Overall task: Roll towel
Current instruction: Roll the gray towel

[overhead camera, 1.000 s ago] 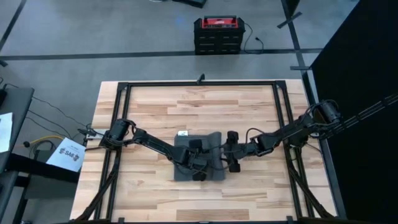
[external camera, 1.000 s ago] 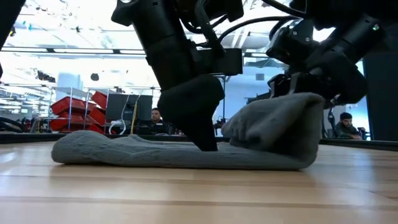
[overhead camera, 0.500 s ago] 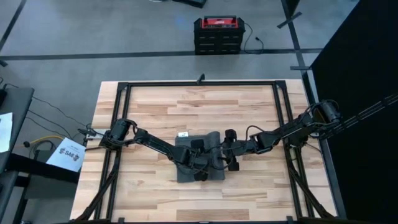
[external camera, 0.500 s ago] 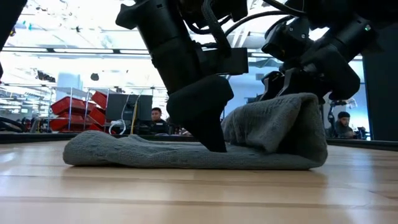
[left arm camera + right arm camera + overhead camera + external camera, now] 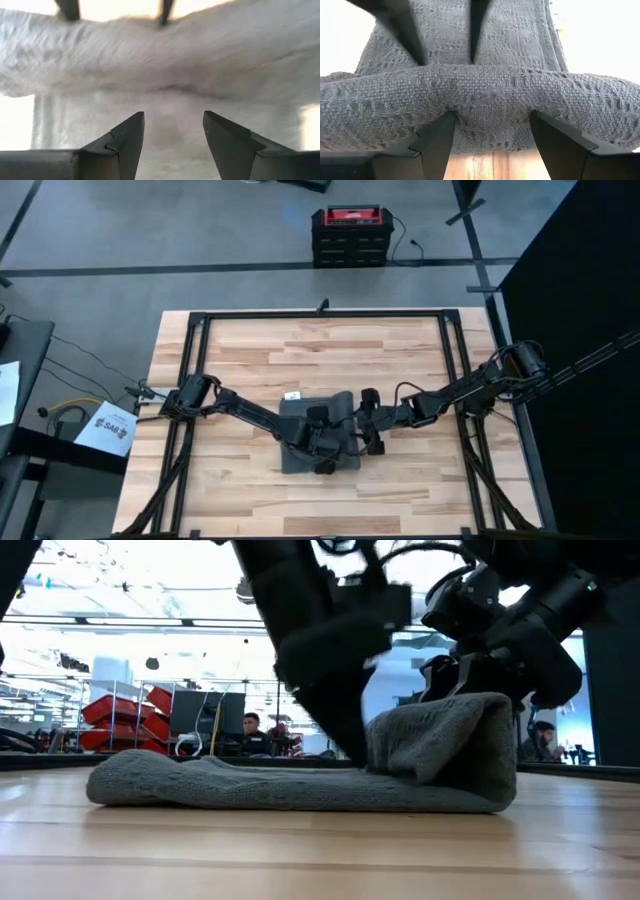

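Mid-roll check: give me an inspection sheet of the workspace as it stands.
Surface: wooden table, black frame around it.
Job's things: grey towel at table centre, its right edge folded up and over, white tag at far edge.
Clutter: nothing seen.
Grippers: right gripper grips the raised fold; left gripper open, over the flat part.
Cables: cables run off the table's left side.
Surroundings: red-topped black case on floor, paper sheet at left, people beyond the table.

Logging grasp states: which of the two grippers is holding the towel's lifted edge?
The right gripper: the towel's raised fold sits between its fingers. The left gripper is open.
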{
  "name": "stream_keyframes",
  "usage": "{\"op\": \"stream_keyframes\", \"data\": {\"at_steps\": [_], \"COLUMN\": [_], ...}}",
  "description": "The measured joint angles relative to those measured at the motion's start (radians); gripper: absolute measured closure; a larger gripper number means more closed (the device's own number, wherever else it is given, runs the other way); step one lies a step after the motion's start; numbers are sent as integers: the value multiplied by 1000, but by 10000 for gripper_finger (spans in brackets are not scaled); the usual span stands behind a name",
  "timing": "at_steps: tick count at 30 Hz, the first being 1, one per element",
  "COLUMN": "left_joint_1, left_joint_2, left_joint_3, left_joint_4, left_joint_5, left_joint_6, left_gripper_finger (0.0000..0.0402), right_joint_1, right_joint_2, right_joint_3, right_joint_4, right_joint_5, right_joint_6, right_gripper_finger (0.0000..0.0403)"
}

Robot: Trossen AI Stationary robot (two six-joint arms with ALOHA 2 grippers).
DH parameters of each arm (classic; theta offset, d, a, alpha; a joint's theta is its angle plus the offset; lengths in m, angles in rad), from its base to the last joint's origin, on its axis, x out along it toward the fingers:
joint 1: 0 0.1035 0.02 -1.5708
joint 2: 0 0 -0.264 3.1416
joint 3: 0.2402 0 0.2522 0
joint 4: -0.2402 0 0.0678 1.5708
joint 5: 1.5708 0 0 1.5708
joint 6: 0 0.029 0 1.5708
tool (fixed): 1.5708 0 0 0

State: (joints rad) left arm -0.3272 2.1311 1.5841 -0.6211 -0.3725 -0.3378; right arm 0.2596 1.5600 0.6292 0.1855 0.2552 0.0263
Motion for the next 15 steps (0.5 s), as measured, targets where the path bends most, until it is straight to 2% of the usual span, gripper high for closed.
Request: {"op": "stream_keyframes", "data": {"at_steps": [6,15], "left_joint_1": [-26,-13], "left_joint_2": [4,62], "left_joint_3": [-16,-25], "left_joint_4": [174,264], "left_joint_5": [0,-5], "left_joint_6": [-6,-15], "left_gripper_finger": [210,210], "right_joint_1": [0,9], "right_joint_2": [0,0], "right_joint_3": [0,0], "right_joint_4": [0,2], "right_joint_5": [0,0], "right_joint_6": [-2,-1], "right_gripper_finger": [154,154]}}
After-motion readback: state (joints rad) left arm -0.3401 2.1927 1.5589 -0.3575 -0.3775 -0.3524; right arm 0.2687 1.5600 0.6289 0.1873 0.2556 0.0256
